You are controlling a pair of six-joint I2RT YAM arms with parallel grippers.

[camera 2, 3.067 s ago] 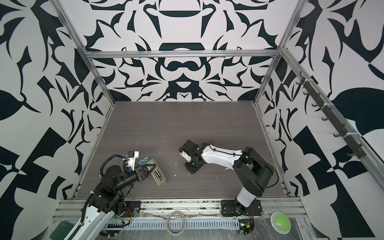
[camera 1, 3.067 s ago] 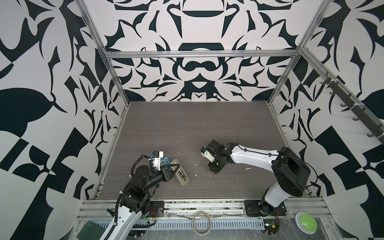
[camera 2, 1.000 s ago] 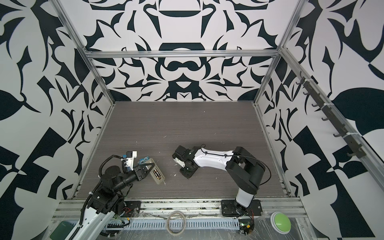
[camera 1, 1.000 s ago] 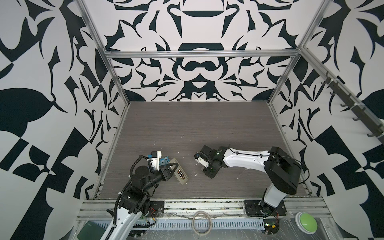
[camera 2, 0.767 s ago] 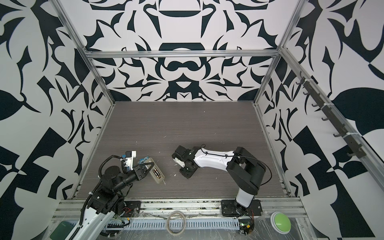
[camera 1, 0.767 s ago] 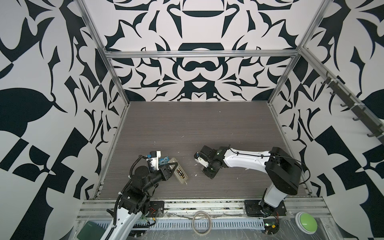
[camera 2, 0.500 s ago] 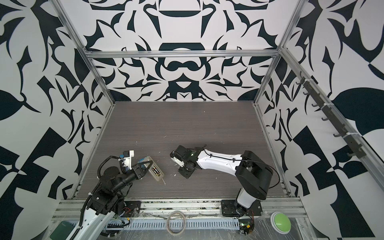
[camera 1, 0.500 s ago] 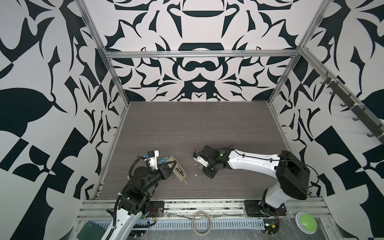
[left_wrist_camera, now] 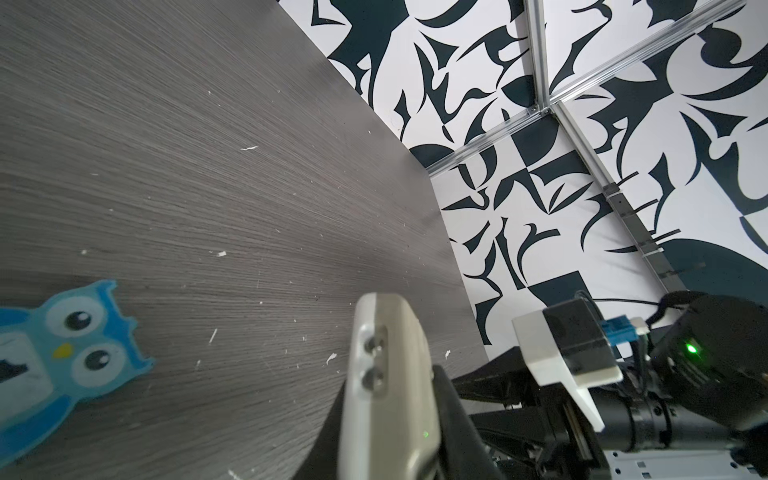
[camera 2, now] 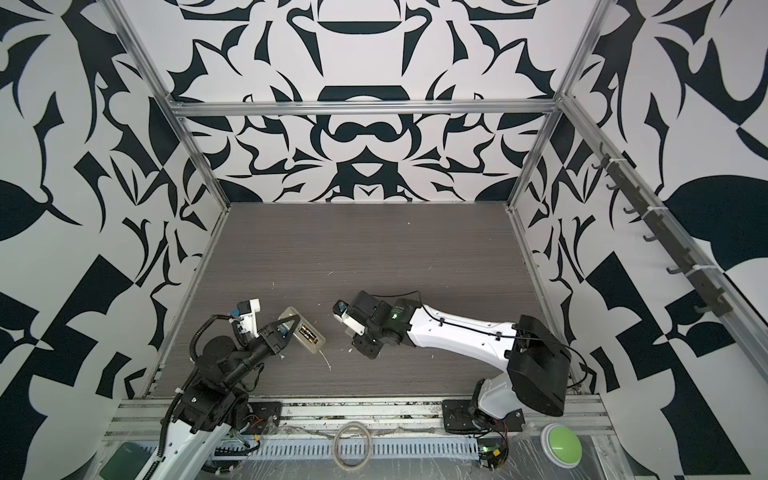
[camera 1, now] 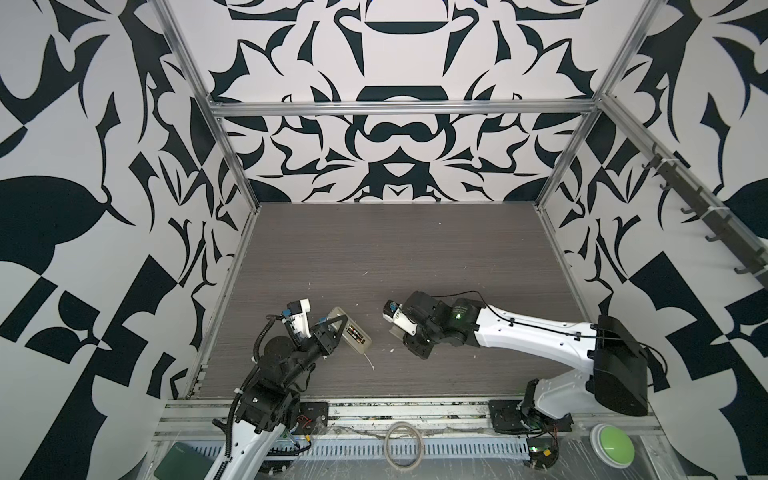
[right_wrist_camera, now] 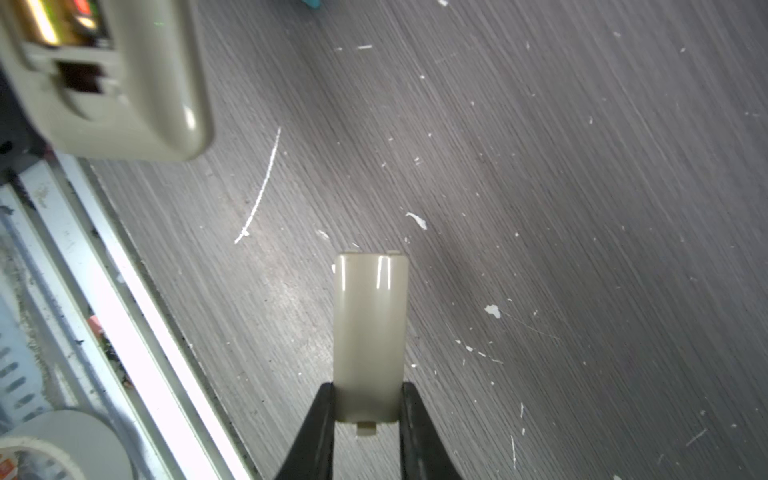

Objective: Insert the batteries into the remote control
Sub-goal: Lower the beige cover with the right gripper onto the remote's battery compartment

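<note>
Right pincer pinches the battery cover by its edges; well beyond its tips, left pincer clamps the remote control, batteries lying in its open bay; a skewed approach could jam the cover's tabs, or pressing could twist the remote loose.

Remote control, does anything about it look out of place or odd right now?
Its back is open: the batteries sit exposed in the remote control, and the battery cover is off, pinched in the right end effector. White scraps litter the table.
</note>
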